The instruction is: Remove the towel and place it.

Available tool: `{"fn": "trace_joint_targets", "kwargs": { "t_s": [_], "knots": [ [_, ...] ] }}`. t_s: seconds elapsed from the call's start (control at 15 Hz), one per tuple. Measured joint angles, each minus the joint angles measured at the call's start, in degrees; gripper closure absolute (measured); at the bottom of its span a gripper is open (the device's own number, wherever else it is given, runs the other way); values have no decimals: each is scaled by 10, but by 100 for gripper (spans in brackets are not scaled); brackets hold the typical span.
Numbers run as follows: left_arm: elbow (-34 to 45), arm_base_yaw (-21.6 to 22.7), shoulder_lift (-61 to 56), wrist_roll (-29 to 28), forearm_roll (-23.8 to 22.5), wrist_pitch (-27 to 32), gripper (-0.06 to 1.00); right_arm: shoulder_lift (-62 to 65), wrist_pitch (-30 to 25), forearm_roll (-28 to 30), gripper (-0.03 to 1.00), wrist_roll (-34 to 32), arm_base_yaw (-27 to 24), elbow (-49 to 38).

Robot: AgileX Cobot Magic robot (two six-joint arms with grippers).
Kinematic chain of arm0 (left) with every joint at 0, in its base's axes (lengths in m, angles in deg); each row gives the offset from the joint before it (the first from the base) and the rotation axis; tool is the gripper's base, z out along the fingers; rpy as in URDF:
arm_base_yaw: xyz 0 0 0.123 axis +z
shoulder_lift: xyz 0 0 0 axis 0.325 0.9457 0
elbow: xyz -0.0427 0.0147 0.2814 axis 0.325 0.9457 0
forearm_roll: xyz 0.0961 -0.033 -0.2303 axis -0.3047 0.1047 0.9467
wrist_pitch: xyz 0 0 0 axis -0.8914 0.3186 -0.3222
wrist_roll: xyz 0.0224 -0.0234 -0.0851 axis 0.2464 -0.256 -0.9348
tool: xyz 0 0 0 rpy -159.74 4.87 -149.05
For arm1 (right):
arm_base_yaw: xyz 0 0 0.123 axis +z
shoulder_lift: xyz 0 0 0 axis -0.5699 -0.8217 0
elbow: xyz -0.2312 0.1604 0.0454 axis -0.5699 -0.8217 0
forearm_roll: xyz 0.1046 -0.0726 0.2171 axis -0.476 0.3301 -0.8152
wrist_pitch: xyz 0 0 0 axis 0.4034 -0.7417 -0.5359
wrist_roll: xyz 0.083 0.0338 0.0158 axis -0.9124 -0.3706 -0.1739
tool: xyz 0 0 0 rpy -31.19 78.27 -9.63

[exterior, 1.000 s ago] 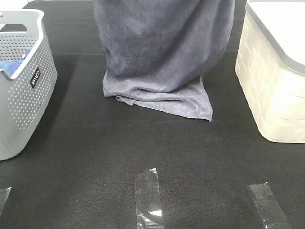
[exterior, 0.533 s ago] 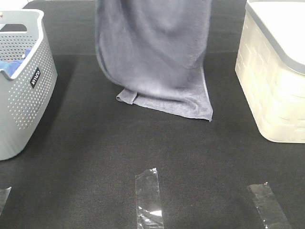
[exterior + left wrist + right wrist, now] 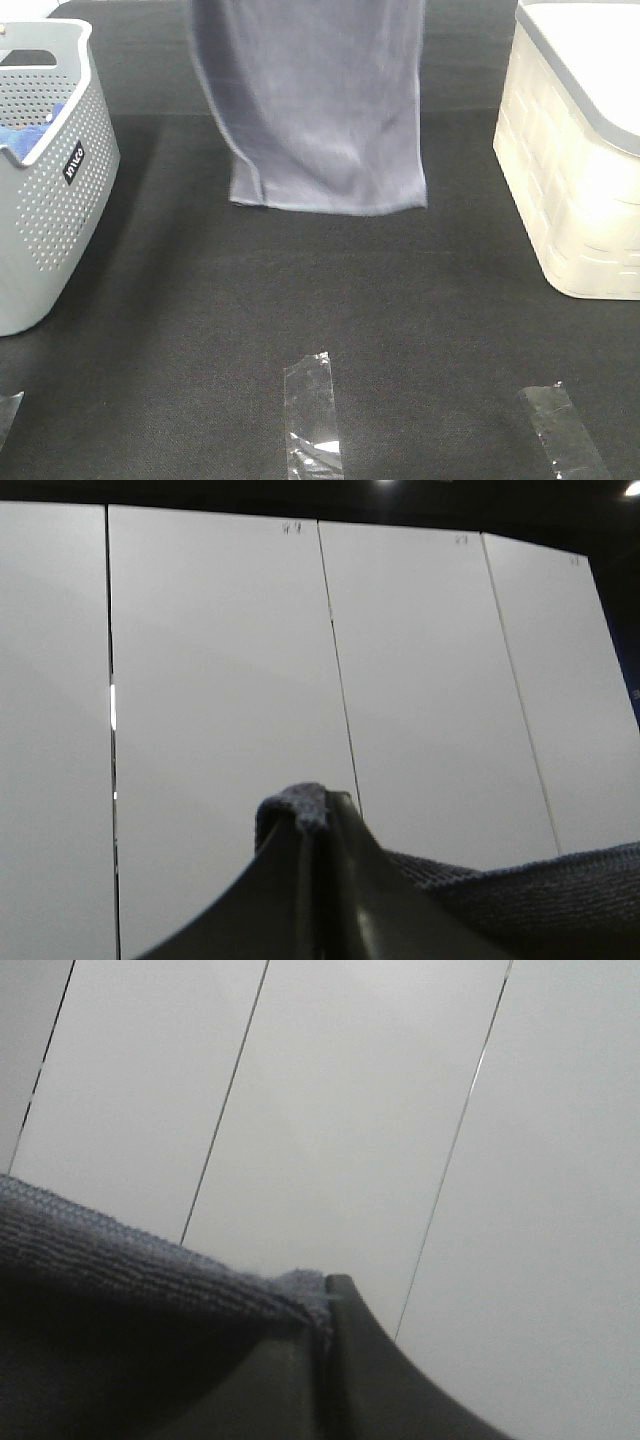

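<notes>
The greyish-purple towel (image 3: 315, 110) hangs flat from above the top edge of the exterior high view, its lower hem just over the black table. Neither gripper shows in that view. In the left wrist view my left gripper (image 3: 318, 825) is shut on a corner of the towel (image 3: 305, 802), and more towel (image 3: 540, 880) stretches off to one side. My right gripper (image 3: 322, 1305) is shut on another towel corner (image 3: 300, 1288) in the right wrist view, with the cloth (image 3: 120, 1260) running away from it.
A grey perforated basket (image 3: 50, 190) with a bright blue cloth (image 3: 25, 135) inside stands at the left. A cream lidded bin (image 3: 575, 150) stands at the right. Strips of clear tape (image 3: 312, 415) lie on the black table (image 3: 300, 300) near the front. White wall panels (image 3: 220, 660) fill both wrist views.
The towel has risen: its lower part, bunched on the table a second ago, now hangs straight and clear of the surface.
</notes>
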Motion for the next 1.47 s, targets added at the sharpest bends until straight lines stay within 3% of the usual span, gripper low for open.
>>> {"fn": "trace_joint_targets", "kwargs": {
  "t_s": [0.2,0.33,0.53,0.6,0.73,1.0,1.2,1.47],
  "knots": [
    [-73,-2,-1,-8,-21,52,94,6,-7,-1,97,-18,4,31],
    [-116,-2,-3,-48,-52,95,94,22,-14,-1,97,-32,5,34],
    [-127,-8,-6,-132,-90,207,94,38,-109,-1,97,-33,6,37],
    [-127,-22,-1,-175,-83,404,94,29,-280,-29,97,-33,10,38],
    [-127,-35,4,-173,-46,582,94,19,-434,-81,97,-33,13,36],
    [-127,-46,3,-72,77,863,94,30,-630,-151,97,-21,11,36],
    [-128,-46,2,-52,114,1028,94,49,-759,-239,97,39,6,36],
    [-124,-40,-9,-52,127,1067,94,51,-892,-283,97,66,1,25]
  ]
}}
